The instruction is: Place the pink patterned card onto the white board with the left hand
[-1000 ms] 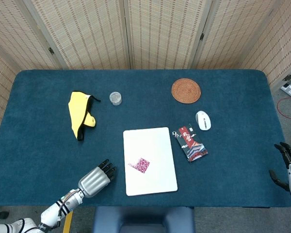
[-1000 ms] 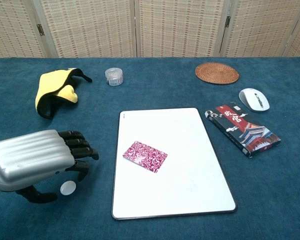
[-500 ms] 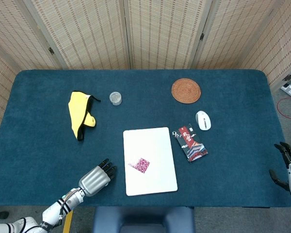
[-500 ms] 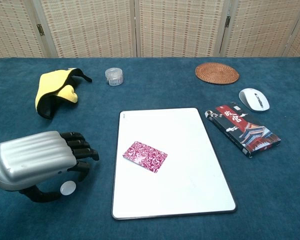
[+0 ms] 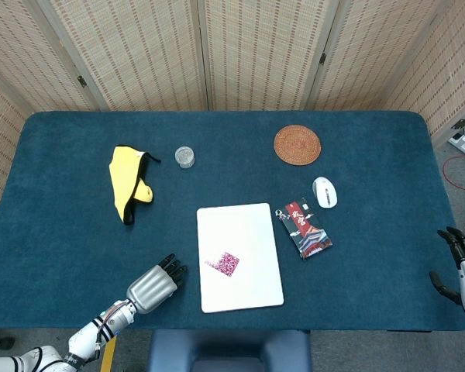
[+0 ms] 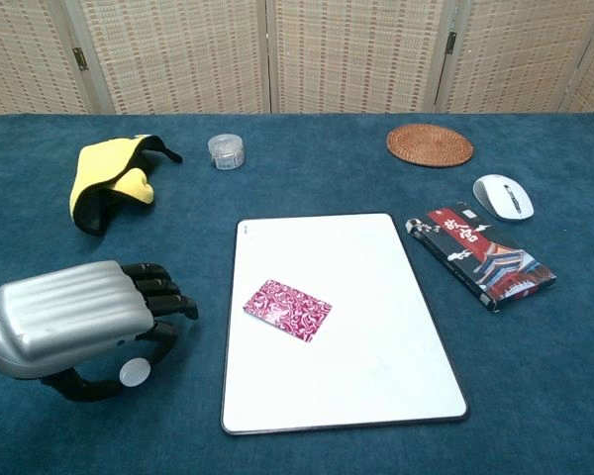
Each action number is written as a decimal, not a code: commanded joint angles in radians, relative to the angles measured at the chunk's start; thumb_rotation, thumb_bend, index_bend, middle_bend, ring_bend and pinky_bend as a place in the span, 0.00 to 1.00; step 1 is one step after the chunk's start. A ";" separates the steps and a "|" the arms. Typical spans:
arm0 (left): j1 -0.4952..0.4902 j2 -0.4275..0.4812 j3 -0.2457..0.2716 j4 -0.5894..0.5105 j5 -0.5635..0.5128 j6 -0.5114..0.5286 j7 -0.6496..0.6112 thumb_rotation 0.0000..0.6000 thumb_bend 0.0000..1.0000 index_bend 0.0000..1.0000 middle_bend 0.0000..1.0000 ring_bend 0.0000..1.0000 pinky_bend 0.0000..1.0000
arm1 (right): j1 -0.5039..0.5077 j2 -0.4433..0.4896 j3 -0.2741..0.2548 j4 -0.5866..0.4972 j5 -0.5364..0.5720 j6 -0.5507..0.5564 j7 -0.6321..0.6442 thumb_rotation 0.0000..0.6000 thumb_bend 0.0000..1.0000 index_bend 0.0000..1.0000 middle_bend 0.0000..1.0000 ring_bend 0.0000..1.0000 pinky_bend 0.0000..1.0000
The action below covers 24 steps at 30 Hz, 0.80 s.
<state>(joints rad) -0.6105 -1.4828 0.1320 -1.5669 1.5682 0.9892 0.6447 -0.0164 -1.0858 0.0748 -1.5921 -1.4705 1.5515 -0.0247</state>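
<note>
The pink patterned card (image 5: 226,263) (image 6: 287,309) lies flat on the lower left part of the white board (image 5: 244,225) (image 6: 361,277), with nothing touching it. My left hand (image 5: 156,281) (image 6: 79,327) hovers over the blue table just left of the board, a short gap from its edge. It is empty, with the fingers loosely extended toward the board and the thumb apart underneath. At the table's far right edge, my right hand (image 5: 459,263) holds nothing and its fingers are spread; it shows only in the head view.
A yellow cloth (image 5: 128,182) (image 6: 104,178) and a small clear jar (image 5: 185,157) (image 6: 226,151) lie at the back left. A woven coaster (image 5: 297,145) (image 6: 430,144), a white mouse (image 5: 324,192) (image 6: 503,195) and a red patterned box (image 5: 303,229) (image 6: 480,254) lie right of the board.
My left hand has stayed almost in place. The card, the board and the right hand have not moved.
</note>
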 commanded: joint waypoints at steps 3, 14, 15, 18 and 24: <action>0.003 -0.003 -0.001 0.004 0.002 -0.003 -0.002 1.00 0.32 0.50 0.20 0.20 0.16 | 0.000 0.001 0.000 -0.002 0.000 0.000 -0.001 1.00 0.31 0.17 0.18 0.24 0.16; 0.005 -0.003 -0.009 0.007 0.010 -0.009 -0.016 1.00 0.35 0.53 0.21 0.20 0.16 | -0.001 0.001 0.000 -0.006 0.000 0.001 -0.005 1.00 0.31 0.17 0.18 0.24 0.16; 0.005 -0.003 -0.009 0.007 0.011 -0.009 -0.017 1.00 0.35 0.53 0.21 0.20 0.16 | -0.001 0.001 0.000 -0.006 0.000 0.001 -0.005 1.00 0.31 0.17 0.18 0.24 0.16; 0.004 -0.002 -0.012 0.006 0.014 -0.010 -0.020 1.00 0.36 0.53 0.21 0.20 0.16 | -0.001 0.001 -0.001 -0.007 0.000 0.001 -0.006 1.00 0.31 0.17 0.18 0.24 0.16; -0.005 0.018 -0.034 -0.017 0.014 -0.006 -0.038 1.00 0.36 0.53 0.21 0.20 0.16 | -0.001 0.004 0.000 -0.010 -0.002 0.004 -0.010 1.00 0.31 0.17 0.18 0.24 0.16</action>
<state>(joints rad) -0.6124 -1.4691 0.1023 -1.5798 1.5830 0.9820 0.6096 -0.0177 -1.0821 0.0749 -1.6025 -1.4721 1.5552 -0.0347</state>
